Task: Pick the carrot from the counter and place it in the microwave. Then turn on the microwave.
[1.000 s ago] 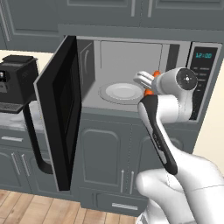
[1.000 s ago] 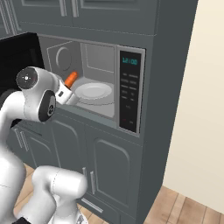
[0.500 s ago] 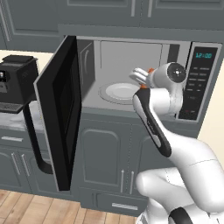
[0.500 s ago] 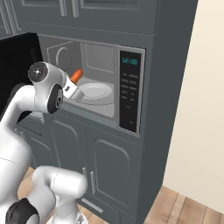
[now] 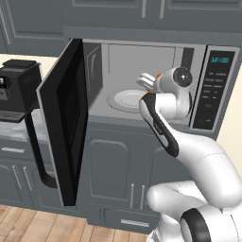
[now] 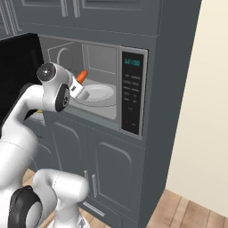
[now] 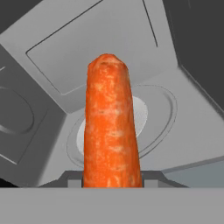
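Carrot (image 7: 111, 127) between jaws, above microwave (image 6: 129, 62) turntable (image 5: 124, 99)

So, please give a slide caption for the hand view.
End effector holding the carrot, aimed into the open microwave.

Microwave floor (image 5: 137, 112): flat grey, below and ahead of the pincer (image 6: 79, 87).
On it: round white turntable plate (image 5: 126, 99), lying flat at the cavity's centre, just past the pincer's tips.
Counter (image 5: 12, 131): far left of the pincer, carrying a black coffee machine (image 5: 16, 90).
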